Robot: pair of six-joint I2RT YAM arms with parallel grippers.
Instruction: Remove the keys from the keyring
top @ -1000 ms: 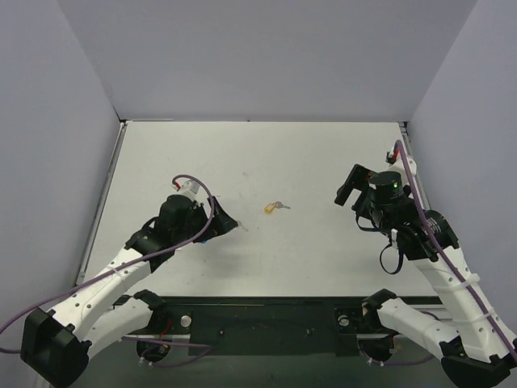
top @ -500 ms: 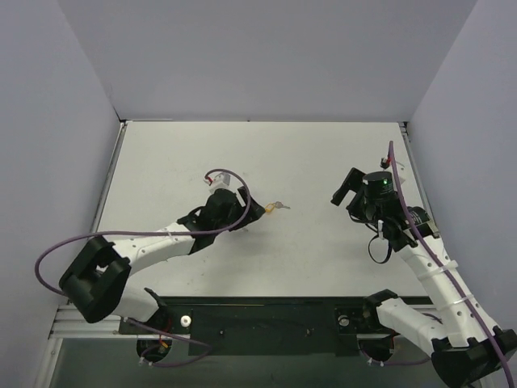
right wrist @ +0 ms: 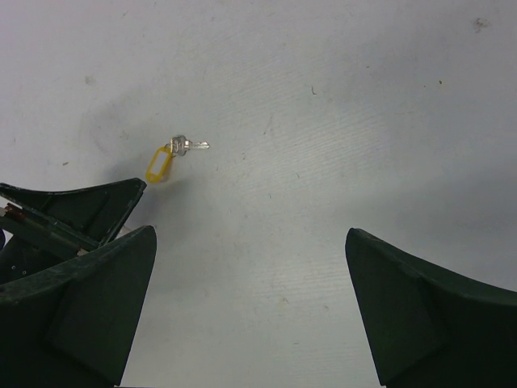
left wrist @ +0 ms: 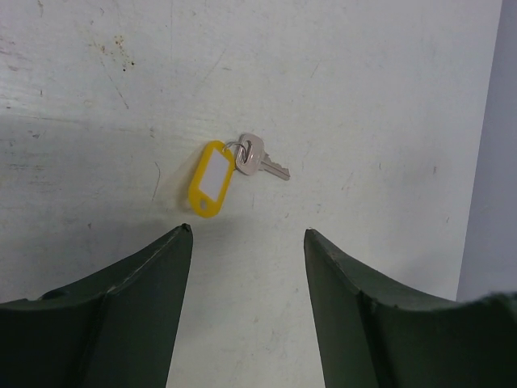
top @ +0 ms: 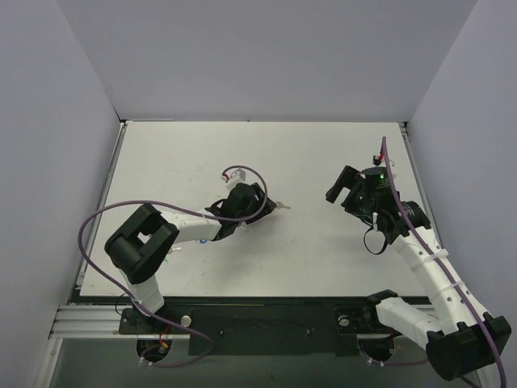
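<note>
I am watching the keyring (left wrist: 211, 179) lying flat near the middle of the tabletop (top: 323, 153). Its yellow tag is joined by the thin metal ring to the key (left wrist: 260, 159), whose blade is pointing toward the right edge. The key is not yet off the ring.

My left gripper (left wrist: 246, 234) is hovering just beside the tag on the side toward the left edge. Its jaws are standing apart and holding nothing, and the tag is sitting just past the fingertips, not touched.

My right gripper (right wrist: 250, 234) is hanging well apart from the key, toward the right edge, with its jaws spread wide and nothing between them. From its wrist camera I am seeing tag and key small and far off.
</note>
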